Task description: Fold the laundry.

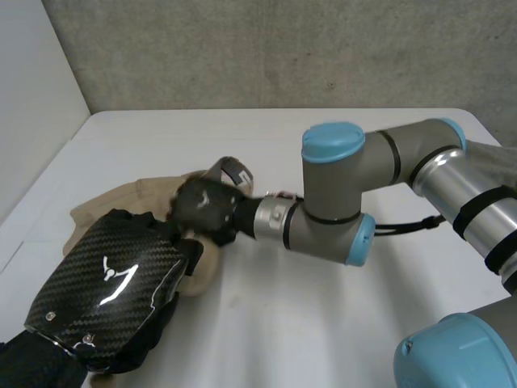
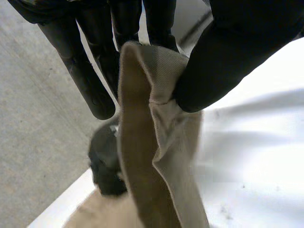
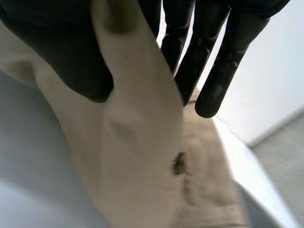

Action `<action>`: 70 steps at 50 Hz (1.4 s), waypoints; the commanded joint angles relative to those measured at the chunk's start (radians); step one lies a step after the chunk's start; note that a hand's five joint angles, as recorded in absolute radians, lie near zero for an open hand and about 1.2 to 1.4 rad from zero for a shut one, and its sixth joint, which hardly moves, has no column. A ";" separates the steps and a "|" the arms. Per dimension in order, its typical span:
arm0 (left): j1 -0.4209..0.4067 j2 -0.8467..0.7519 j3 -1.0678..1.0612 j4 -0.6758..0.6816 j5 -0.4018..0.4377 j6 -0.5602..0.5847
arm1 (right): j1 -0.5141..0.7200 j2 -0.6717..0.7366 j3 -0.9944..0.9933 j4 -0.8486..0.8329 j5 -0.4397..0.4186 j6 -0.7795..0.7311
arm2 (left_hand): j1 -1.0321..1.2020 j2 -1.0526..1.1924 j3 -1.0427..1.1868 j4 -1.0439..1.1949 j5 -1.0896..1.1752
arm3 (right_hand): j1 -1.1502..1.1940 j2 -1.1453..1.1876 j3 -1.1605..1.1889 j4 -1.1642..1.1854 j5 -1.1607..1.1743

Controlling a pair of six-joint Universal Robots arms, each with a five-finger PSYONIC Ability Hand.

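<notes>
White table (image 1: 307, 331), grey wall (image 1: 242, 48)

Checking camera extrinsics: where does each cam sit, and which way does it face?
Head: behind and between the arms, looking down at table and cloth; both arms show.
Left wrist: on left arm, looking along left robot hand, which pinches the cloth.
Right wrist: on right arm, looking along right robot hand, which pinches the cloth.
Shared: all three see the cloth.

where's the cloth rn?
Head view: the cloth lies at the left of the table, pinched by the left hand and the right hand.
</notes>
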State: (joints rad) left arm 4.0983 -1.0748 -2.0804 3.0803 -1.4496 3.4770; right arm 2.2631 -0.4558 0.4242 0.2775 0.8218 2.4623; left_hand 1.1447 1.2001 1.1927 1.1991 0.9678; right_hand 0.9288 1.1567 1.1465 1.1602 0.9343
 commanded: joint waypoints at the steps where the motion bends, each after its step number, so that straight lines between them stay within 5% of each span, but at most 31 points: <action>1: 0.014 -0.091 0.009 0.046 -0.003 0.002 | -0.013 -0.076 -0.007 0.043 0.362 0.006 | 0.252 0.196 0.204 0.197 0.254 | 0.467 0.240 0.250 0.236 0.287; 7: 0.050 -0.218 0.036 0.172 -0.017 0.002 | -0.117 -0.291 0.353 0.063 0.430 0.001 | 0.252 0.196 0.204 0.197 0.254 | 0.467 0.240 0.250 0.236 0.287; 16: 0.071 -0.488 0.121 0.287 -0.057 0.001 | -0.183 -0.737 0.983 -0.139 0.581 -0.009 | 0.252 0.196 0.204 0.197 0.254 | 0.467 0.240 0.250 0.236 0.287; 23: 0.065 -0.652 0.212 0.285 -0.104 0.005 | -0.148 -0.804 1.176 -0.005 0.614 0.004 | 0.252 0.196 0.204 0.197 0.254 | 0.467 0.240 0.250 0.236 0.287; 25: 0.065 -0.674 0.229 0.281 -0.115 0.005 | -0.119 -0.808 1.179 0.048 0.597 0.007 | 0.252 0.196 0.204 0.197 0.254 | -0.204 -0.432 -0.422 -0.436 -0.384; 28: 0.065 -0.677 0.241 0.278 -0.117 0.005 | -0.114 -0.836 1.157 0.029 0.588 0.007 | 0.252 0.196 0.204 0.197 0.254 | -0.754 -0.982 -0.972 -0.986 -0.934; 44: 0.031 -0.596 0.203 0.271 -0.117 0.005 | -0.237 -0.914 0.866 0.132 0.571 -0.008 | 0.252 0.196 0.204 0.197 0.254 | -0.754 -0.982 -0.972 -0.986 -0.934; 52: 0.019 -0.528 0.166 0.256 -0.117 0.005 | -0.227 -0.712 0.653 0.167 0.448 -0.065 | 0.252 0.196 0.204 0.197 0.254 | -0.754 -0.982 -0.972 -0.986 -0.934; 58: 0.010 -0.505 0.146 0.256 -0.117 0.005 | -0.224 -0.559 0.562 0.209 0.355 -0.277 | 0.252 0.196 0.204 0.197 0.254 | -0.754 -0.982 -0.972 -0.986 -0.934; 67: 0.010 -0.522 0.137 0.259 -0.117 0.005 | -0.226 -0.371 0.461 0.327 0.364 -0.439 | 0.252 0.196 0.204 0.197 0.254 | -0.754 -0.982 -0.972 -0.986 -0.934; 70: 0.010 -0.528 0.138 0.262 -0.118 0.005 | -0.226 -0.340 0.456 0.327 0.369 -0.450 | 0.252 0.196 0.204 0.197 0.254 | -0.598 -0.826 -0.816 -0.829 -0.778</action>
State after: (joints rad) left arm 4.1076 -1.5871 -1.9432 3.3384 -1.5664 3.4821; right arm 2.0389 -0.8829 0.9085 0.5683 1.1772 2.0652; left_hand 1.1447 1.2001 1.1927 1.1992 0.9678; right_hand 0.2039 0.2132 0.2105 0.2287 0.0611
